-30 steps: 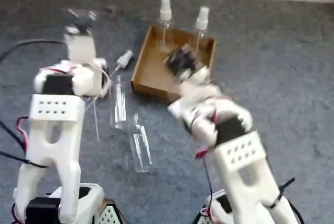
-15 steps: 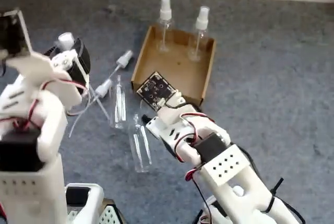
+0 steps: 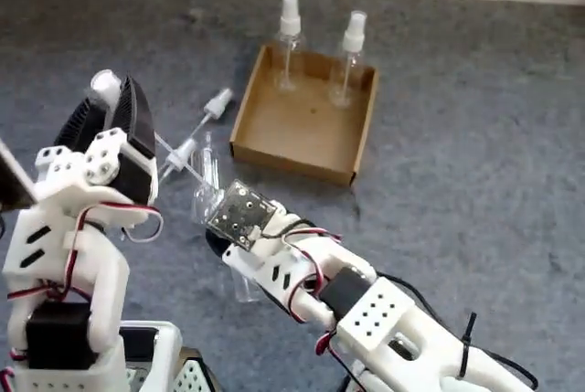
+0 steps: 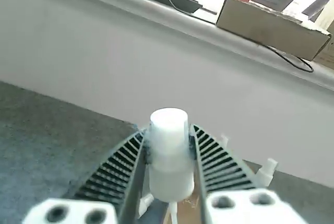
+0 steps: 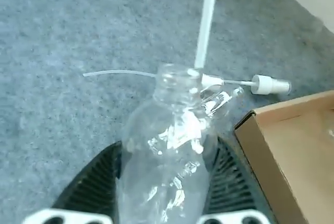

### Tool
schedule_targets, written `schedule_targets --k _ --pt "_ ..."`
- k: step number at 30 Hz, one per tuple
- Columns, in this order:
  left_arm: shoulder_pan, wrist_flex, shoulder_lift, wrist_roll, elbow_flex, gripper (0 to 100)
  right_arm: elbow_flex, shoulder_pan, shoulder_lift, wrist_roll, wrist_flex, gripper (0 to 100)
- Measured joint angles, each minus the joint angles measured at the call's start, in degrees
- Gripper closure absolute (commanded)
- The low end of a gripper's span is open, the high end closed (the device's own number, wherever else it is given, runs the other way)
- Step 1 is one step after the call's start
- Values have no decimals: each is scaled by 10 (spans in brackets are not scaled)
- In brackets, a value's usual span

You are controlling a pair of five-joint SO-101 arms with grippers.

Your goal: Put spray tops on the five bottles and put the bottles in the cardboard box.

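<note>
Bottle (image 5: 166, 166) near cardboard box (image 5: 263, 161) edge

The worktop (image 3: 475, 136) has a grey, carpet-like surface. Just beyond the right hand (image 5: 167, 151), a clear uncapped bottle (image 3: 209, 165) lies on its side. Past the bottle, the open cardboard box (image 3: 302, 127) sits flat. A loose spray top (image 3: 182, 153) lies between the two hands beside the bottle, thin tube trailing. A second spray top (image 3: 218, 103) lies farther from the left hand (image 3: 110, 104), near the box.

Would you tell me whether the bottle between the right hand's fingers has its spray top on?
Off: the bottle has a bare, open neck, while the left hand holds a spray top.
</note>
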Motion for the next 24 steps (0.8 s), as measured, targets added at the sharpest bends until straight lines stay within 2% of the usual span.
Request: schedule_targets --k 13,24 --pt "0 -4 -1 -26 74 996 2 0 4 0 1 995" --pt "-33 -15 -6 -29 31 996 3 0 4 0 1 995"
